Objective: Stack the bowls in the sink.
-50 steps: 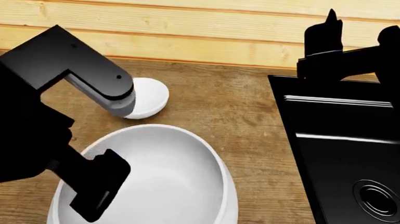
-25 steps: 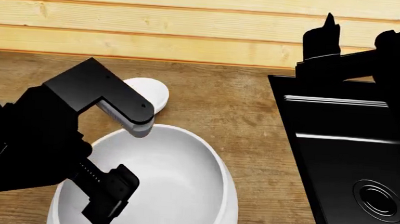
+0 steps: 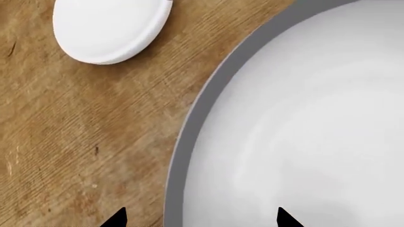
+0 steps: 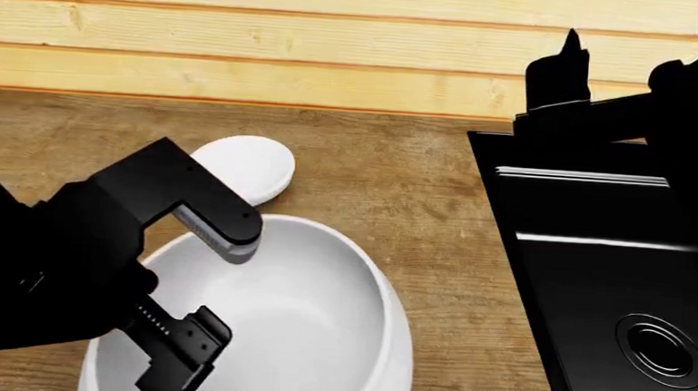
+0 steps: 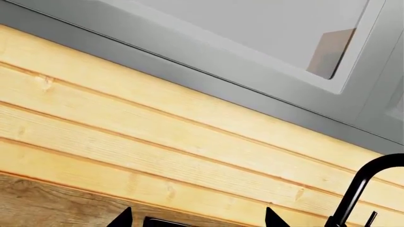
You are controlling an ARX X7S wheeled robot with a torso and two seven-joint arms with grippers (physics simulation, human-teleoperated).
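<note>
The left hand, jaws spread and empty, straddles the large bowl's rim at the counter's front edge, apparently for a lip grip. The small bowl sits behind; the sink lies right. The right hand's jaws are open and empty.

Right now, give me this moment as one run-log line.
left gripper: open, straddling large bowl rim | small bowl: on counter | sink: no bowls | right gripper: open, raised
</note>
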